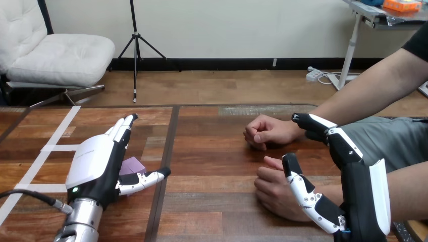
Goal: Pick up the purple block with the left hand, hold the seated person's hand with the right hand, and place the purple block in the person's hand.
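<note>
I read left hand (98, 161) flat over purple block (132, 165), fingers straight, thumb out, nothing gripped. Block on worktop (212, 151), left part toward near edge, mostly in view beside palm.

Right hand (361, 201) spread, holding nothing, thumb over person's nearer hand (272, 196).

Risk when I close: thumb clips block's side and it skids out.

Long axis and heading: cannot tell.

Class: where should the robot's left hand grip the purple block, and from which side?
Probably pinch the purple block across its opposite flat sides, coming from above: it lies flat on the table, partly under the left hand, with the thumb beside its near edge.
</note>
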`<state>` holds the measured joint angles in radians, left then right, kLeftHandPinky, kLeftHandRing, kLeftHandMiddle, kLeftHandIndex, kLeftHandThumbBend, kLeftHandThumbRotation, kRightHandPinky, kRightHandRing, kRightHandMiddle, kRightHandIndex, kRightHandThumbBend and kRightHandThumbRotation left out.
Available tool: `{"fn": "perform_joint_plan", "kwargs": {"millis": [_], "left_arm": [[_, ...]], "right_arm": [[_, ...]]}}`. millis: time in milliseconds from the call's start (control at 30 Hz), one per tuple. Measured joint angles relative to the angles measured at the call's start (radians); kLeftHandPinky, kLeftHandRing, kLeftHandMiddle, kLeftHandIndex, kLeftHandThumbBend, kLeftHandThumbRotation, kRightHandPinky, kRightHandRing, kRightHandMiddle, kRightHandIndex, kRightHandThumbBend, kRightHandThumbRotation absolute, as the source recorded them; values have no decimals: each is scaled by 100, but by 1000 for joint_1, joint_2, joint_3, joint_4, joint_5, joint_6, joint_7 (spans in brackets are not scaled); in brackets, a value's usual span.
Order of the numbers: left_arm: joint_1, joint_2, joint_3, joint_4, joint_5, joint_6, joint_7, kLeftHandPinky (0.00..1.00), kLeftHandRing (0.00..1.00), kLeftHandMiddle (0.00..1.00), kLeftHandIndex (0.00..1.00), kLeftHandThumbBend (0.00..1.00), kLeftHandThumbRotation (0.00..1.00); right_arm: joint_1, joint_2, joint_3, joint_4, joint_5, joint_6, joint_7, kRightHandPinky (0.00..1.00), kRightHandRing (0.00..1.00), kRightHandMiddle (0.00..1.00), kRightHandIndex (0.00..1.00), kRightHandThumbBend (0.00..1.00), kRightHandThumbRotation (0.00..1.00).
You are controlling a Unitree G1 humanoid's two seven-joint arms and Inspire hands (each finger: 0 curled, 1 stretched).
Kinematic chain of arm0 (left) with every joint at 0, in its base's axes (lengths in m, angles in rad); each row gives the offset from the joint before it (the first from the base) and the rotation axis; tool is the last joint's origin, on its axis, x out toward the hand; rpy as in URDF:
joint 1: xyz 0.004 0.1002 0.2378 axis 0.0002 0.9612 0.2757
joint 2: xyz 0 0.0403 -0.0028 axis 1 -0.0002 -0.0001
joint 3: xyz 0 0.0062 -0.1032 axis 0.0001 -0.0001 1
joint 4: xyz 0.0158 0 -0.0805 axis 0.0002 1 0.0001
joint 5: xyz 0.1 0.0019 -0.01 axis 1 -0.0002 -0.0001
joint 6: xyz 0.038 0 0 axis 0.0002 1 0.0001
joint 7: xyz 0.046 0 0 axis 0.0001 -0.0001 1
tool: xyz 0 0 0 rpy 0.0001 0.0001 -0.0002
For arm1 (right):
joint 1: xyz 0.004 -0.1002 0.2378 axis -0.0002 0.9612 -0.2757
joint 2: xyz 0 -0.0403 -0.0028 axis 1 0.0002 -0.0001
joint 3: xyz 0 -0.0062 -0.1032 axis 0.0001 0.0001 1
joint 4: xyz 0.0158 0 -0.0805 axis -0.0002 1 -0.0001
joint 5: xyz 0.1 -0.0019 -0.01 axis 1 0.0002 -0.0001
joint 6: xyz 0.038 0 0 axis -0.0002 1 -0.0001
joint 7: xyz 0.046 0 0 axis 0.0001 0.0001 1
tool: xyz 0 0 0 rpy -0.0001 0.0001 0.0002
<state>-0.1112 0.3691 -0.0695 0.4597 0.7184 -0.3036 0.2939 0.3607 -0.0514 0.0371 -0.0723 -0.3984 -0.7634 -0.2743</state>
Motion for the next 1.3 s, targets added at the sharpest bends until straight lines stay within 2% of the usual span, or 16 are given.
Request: {"fn": "perform_joint_plan", "kwargs": {"millis": [733, 1000, 1300], "left_arm": [[-36, 44, -71, 10, 23, 124, -46, 94, 95, 97, 97, 94, 60], [-37, 55, -81, 7, 29, 164, -77, 95, 96, 97, 98, 94, 61], [-37, 66, -100, 7, 39, 189, -78, 97, 97, 98, 98, 94, 62]], "right_arm": [[0, 0, -3, 0, 2, 2, 11, 75, 78, 77, 73, 36, 25], [-1, 0, -6, 0, 2, 4, 11, 75, 78, 76, 73, 36, 25], [-2, 0, -6, 0, 2, 7, 15, 75, 77, 76, 73, 36, 25]]}}
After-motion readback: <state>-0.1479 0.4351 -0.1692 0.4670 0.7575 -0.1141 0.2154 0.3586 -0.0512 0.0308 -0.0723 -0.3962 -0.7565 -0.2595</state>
